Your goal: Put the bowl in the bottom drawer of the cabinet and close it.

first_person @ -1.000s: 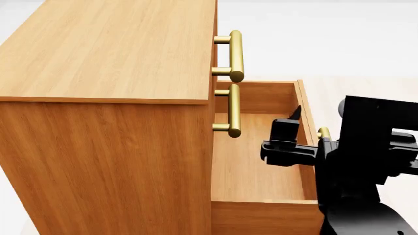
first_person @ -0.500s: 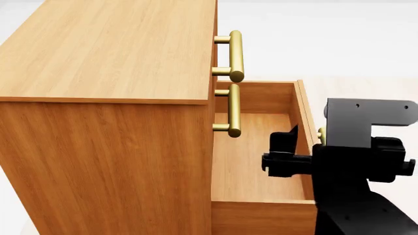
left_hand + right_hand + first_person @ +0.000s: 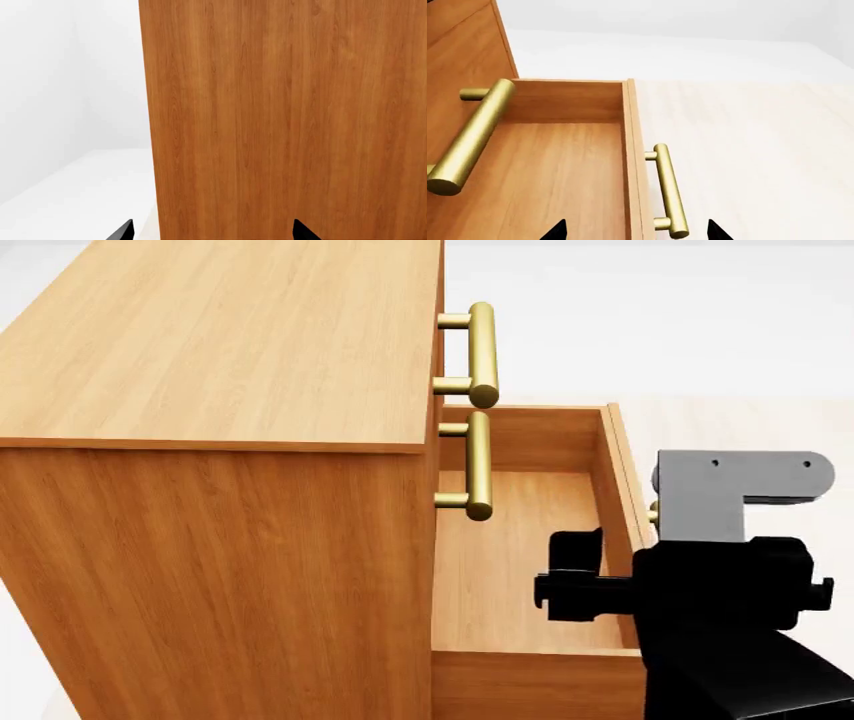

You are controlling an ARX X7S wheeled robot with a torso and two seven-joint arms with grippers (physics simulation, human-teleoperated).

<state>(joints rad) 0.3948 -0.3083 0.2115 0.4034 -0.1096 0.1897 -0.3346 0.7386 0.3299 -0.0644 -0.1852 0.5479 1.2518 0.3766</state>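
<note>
Two tips only in left wrist view: left tool [image 3: 210, 231] spread, empty, facing cabinet [image 3: 287, 115] side. Head view: drawer [image 3: 527, 570] open, bare; right tool [image 3: 577, 580] over it. Right wrist view: tool spread, empty, handle [image 3: 668, 190] between tips, running lengthwise ahead; bowl unseen

Pale wood-plank floor [image 3: 747, 150] beneath the orange-brown cabinet [image 3: 214, 440], bottom drawer [image 3: 560, 170] open.

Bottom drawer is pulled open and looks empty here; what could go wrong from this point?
The bowl shows in no view, so closing the bottom drawer now would shut it empty. The right gripper straddles the drawer front by its handle; a careless lift could nudge the drawer. The middle drawer's handle overhangs the opening and could snag a lowered bowl.
</note>
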